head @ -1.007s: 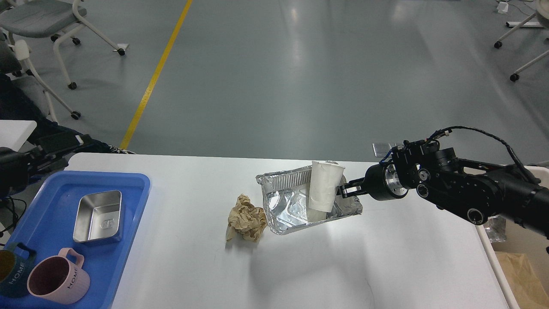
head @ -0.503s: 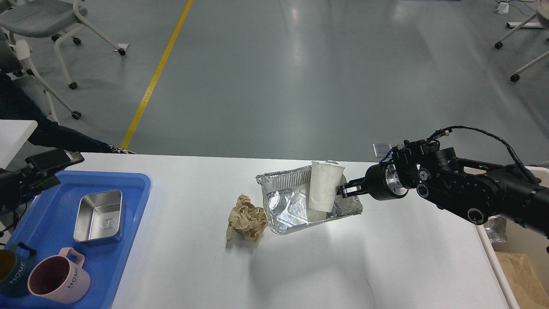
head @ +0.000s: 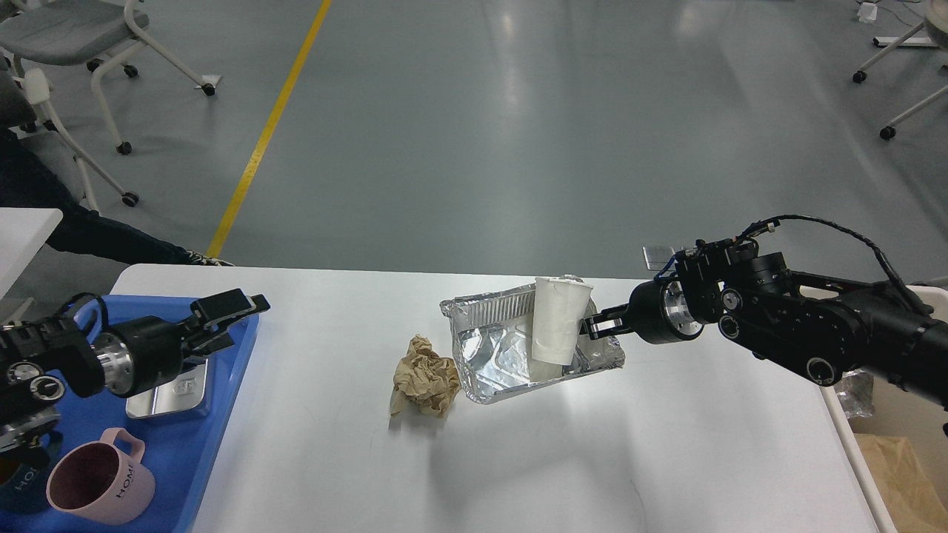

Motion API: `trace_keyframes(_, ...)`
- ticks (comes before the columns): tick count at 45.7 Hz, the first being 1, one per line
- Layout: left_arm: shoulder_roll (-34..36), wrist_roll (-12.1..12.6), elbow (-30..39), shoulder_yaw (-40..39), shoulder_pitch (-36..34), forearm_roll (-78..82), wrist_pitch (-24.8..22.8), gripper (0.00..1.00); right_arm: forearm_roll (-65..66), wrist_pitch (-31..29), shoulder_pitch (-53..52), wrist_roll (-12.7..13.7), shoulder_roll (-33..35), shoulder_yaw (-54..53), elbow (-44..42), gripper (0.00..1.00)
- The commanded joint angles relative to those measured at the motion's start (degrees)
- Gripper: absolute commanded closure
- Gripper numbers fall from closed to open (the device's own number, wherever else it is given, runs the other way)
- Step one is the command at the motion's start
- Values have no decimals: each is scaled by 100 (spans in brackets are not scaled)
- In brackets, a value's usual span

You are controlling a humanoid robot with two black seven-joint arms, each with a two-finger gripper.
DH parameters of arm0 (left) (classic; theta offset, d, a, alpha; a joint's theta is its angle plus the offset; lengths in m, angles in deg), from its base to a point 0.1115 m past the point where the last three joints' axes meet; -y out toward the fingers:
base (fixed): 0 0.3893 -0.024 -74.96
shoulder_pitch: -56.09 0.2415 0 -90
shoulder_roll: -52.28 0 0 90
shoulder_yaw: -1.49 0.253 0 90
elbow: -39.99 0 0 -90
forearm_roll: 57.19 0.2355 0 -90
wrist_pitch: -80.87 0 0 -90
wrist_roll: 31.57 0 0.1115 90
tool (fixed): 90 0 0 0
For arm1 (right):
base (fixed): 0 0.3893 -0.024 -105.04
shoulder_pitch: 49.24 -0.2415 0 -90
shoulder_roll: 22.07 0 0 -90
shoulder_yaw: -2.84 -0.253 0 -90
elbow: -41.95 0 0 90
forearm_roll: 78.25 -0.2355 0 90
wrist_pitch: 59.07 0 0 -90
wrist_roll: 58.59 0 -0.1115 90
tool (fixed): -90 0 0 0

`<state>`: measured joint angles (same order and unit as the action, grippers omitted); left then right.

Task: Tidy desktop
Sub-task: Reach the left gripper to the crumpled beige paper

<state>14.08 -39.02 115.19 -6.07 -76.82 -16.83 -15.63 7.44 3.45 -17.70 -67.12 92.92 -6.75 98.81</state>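
Right gripper (head: 590, 326) seemingly clamped on white paper cup (head: 559, 320) – hold still, already raised above table with foil tray (head: 485, 354); left gripper (head: 226, 322) empty, apparently parted.

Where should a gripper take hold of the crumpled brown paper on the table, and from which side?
Probably from straight above, closing across the raised middle of the crumpled paper. It lies low on the white desktop as an uneven wad with no handle or rim, so a side approach would likely push it along. Its right edge sits close beside the foil tray, leaving little room there; the left side is open.
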Motion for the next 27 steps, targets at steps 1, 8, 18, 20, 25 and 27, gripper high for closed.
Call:
trace_keyframes(1,-565,-19,-286,0,81,25,0,4,0,6,10,0,15,1,0,100)
trace_keyframes(8,-1198,-19,-558,0,134,25,61,4,0,6,1,0,15,-8,0,100)
trace_keyframes(18,-2067,-46,-1463,474,90,25,61,4,0,6,10,-9,24,-8,18,100)
trace_keyframes(20,-2287,-54,-1639,518,81,25,61,4,0,6,10,0,24,-17,26,100)
trace_keyframes(25,-2490,-54,-1886,527,107,25,61,4,0,6,10,-9,85,-35,27,100)
trace_keyframes(27,-2525,-54,-1947,519,107,25,61,4,0,6,10,0,111,-35,35,100)
